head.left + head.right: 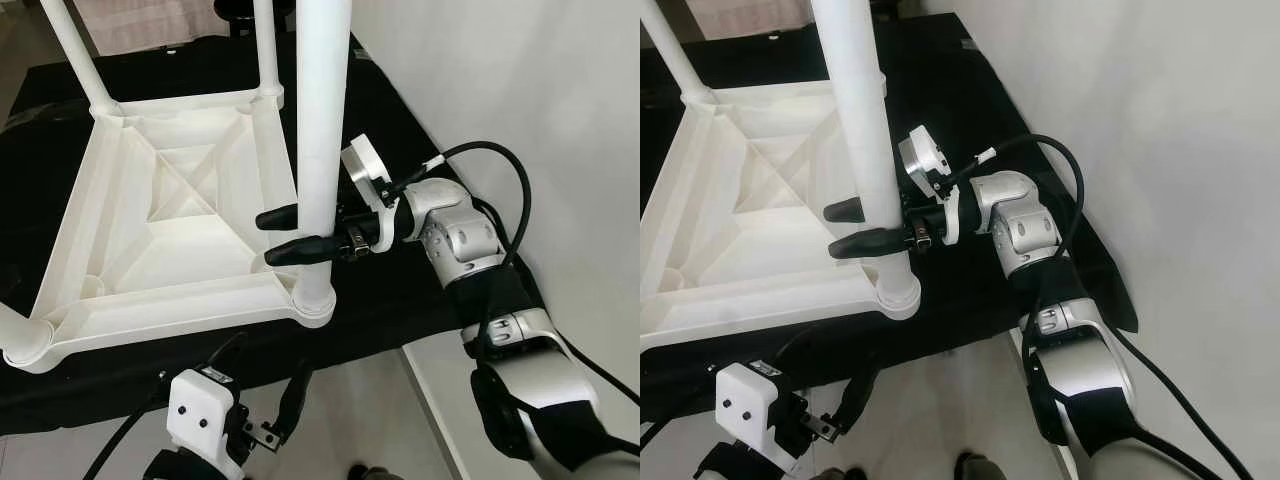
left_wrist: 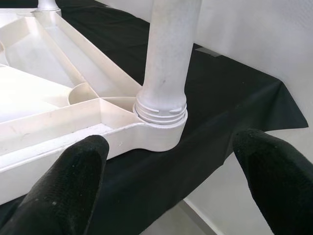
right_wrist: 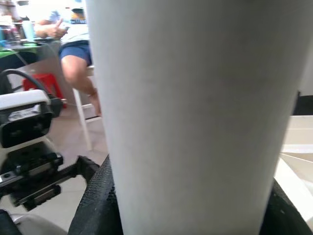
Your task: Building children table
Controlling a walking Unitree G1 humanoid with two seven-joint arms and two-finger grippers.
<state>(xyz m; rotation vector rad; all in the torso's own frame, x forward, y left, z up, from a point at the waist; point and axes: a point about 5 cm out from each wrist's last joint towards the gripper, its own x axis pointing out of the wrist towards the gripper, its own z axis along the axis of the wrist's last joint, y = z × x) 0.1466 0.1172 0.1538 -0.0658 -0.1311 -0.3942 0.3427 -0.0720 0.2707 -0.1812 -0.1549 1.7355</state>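
One white plastic table top (image 1: 170, 215) lies upside down on our desk (image 1: 400, 290), which a black cloth covers, and its legs point up. Our right hand (image 1: 290, 232) grips the nearest leg (image 1: 318, 130) low, just above its corner socket (image 1: 312, 296). We think the leg is light, stiff and smooth, so it may slip; holding it near the threads seems best. Our left hand (image 1: 262, 395) is held open in front of the desk edge. We see containers only in the background.
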